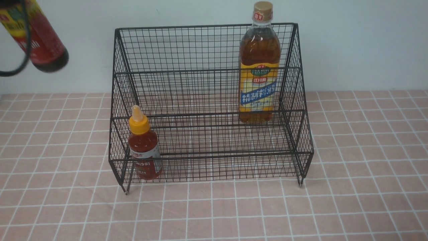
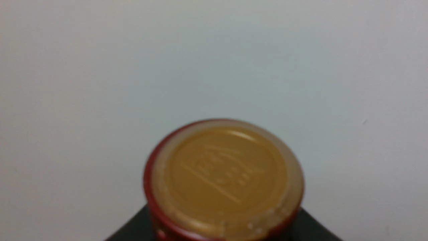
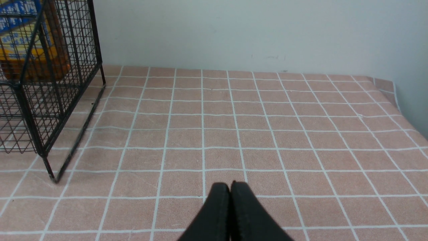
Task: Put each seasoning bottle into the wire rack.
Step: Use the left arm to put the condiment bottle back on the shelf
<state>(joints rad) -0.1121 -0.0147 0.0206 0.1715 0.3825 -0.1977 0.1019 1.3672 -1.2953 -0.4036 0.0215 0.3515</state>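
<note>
Soy-sauce bottle is hanging tilted in the left fingers' grasp, base slanting away from them toward the wire rack; right fingers are pressing together, empty.

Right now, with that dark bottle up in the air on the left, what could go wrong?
1. The soy-sauce bottle hangs tilted, high above the table; if the hold slips, it drops.
2. Going in, it could strike the tall side or top rim of the wire rack.
3. The small red bottle stands at the left end of the lower tier, nearest the incoming bottle, and might get knocked over.
</note>
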